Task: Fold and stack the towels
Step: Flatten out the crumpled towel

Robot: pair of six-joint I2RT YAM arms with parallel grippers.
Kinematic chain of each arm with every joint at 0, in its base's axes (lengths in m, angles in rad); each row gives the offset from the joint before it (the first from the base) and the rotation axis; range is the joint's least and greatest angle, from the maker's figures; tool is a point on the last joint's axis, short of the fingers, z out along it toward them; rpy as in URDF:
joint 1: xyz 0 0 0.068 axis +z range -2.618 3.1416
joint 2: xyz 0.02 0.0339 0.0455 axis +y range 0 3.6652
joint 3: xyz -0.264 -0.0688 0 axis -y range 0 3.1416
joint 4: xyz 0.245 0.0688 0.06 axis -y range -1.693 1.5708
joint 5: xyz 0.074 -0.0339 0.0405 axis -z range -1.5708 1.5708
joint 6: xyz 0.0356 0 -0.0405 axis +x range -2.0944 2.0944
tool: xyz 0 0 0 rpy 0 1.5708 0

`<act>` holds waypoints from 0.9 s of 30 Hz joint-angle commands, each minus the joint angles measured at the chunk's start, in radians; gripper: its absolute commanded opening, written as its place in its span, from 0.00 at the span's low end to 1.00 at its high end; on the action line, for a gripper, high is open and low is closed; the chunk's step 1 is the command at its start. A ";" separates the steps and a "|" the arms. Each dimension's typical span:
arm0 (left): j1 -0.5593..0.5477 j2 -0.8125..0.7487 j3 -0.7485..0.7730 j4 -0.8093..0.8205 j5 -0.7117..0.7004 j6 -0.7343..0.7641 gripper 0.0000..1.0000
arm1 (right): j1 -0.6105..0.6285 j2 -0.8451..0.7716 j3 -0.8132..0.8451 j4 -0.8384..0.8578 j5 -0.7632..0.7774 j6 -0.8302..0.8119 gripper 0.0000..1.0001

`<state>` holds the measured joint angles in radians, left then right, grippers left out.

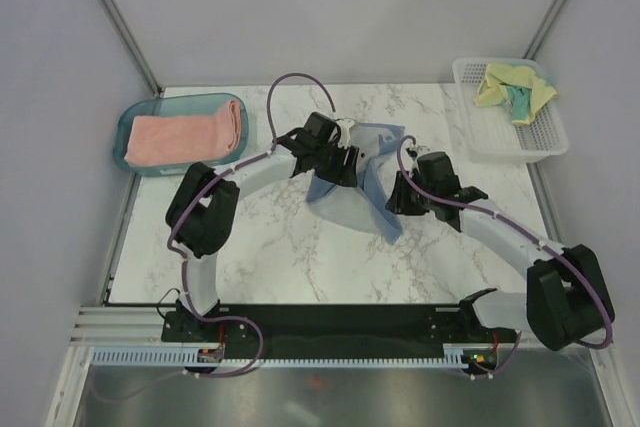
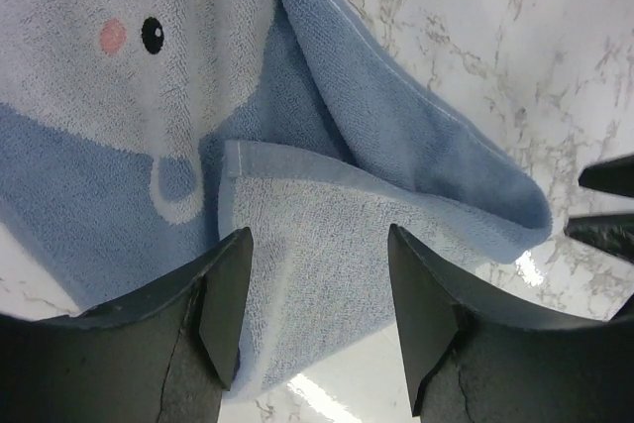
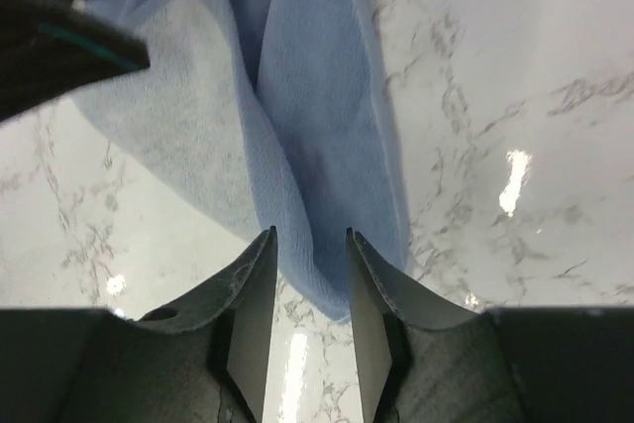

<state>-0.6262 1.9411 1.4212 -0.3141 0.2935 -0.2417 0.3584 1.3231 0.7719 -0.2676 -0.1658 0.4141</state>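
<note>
Black base plate (image 1: 330,319) spans the near edge of a white marble table (image 1: 270,267), and both robot arms are bolted to it. The left arm (image 1: 215,207) curves up and inward from the near left. The right arm (image 1: 500,232) curves in from the near right. Both reach toward the middle of the table, where a light blue towel (image 1: 350,197) lies loosely bunched and partly folded over itself.

The right gripper (image 3: 309,235) is the nearer of the two, at the towel's right side. Its fingers (image 3: 248,314) stand a little apart, pointing at the narrow end of the cloth. A raised crease runs toward the gap, bare marble shows through its lower part, and the fingers pinch nothing.

The left gripper (image 2: 319,235) sits just beyond, over the towel's upper part. Its fingers (image 2: 223,314) are spread wide. A folded, hemmed corner of the towel lies in the space between them, unclamped. Past that corner the cloth carries a white printed patch with a pink dot and a black dot.

At the far left, a salmon-pink towel (image 1: 185,137) lies neatly folded inside a teal tray (image 1: 123,142). At the far right, a pale yellow towel (image 1: 515,87) with a teal panel sits crumpled in a white mesh basket (image 1: 520,139).
</note>
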 commanded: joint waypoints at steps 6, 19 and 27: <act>0.017 0.068 0.096 -0.017 0.061 0.066 0.62 | 0.301 -0.133 -0.203 0.077 0.232 0.103 0.43; 0.048 0.119 0.084 -0.083 0.010 -0.010 0.62 | 0.366 -0.119 -0.217 0.019 0.387 0.078 0.42; 0.072 0.098 0.082 -0.088 0.015 -0.048 0.63 | 0.395 -0.033 -0.224 0.039 0.426 0.083 0.42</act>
<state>-0.5701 2.0785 1.4967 -0.3962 0.3126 -0.2451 0.7437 1.2736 0.5499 -0.2497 0.2192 0.4934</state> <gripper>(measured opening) 0.624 0.419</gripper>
